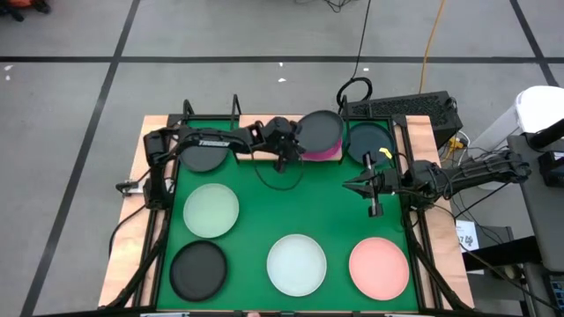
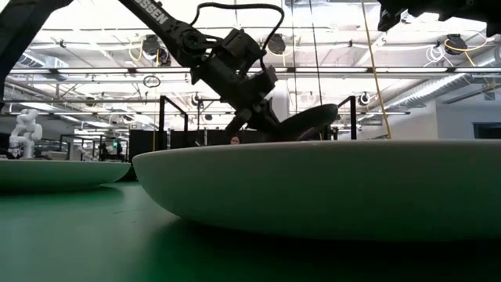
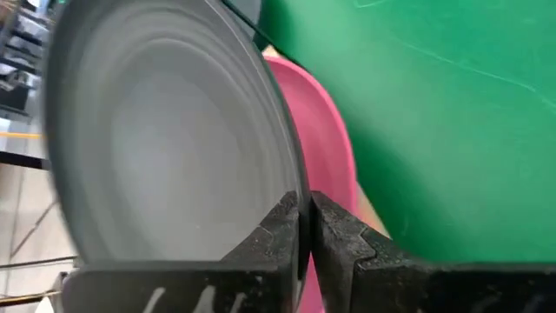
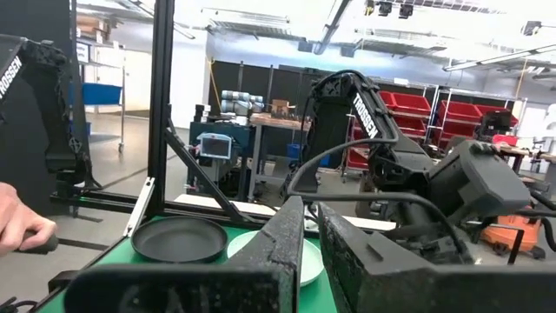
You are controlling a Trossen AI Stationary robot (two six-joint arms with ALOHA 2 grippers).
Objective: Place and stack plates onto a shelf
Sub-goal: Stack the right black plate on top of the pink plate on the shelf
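Observation:
My left gripper (image 1: 291,148) reaches from the table's left to the shelf (image 1: 338,157) at the far edge and is shut on a dark grey plate (image 1: 319,129). That plate hangs tilted over a magenta plate (image 1: 324,153) lying on the shelf. Another dark plate (image 1: 370,141) lies on the green mat to the shelf's right. On the green mat also rest a dark plate (image 1: 201,158), a pale green plate (image 1: 211,210), a black plate (image 1: 198,269), a white plate (image 1: 297,262) and a light pink plate (image 1: 379,267). My right gripper (image 1: 351,185) waits shut at the right, raised above the mat. My left gripper pinches the dark grey plate's rim (image 3: 295,187) on the side toward the table's left, one finger on the upper face and one on the underside. The fingers come slanting down from the left. The plate (image 2: 309,121) is tilted, its free side higher, above the magenta plate (image 3: 326,130).
The white plate (image 2: 329,188) fills the low view's foreground. A black frame (image 1: 211,110) rises along the table's far edge, with a keyboard (image 1: 401,110) and cables behind it. A person's hand (image 4: 17,226) shows beyond the table in the right wrist view.

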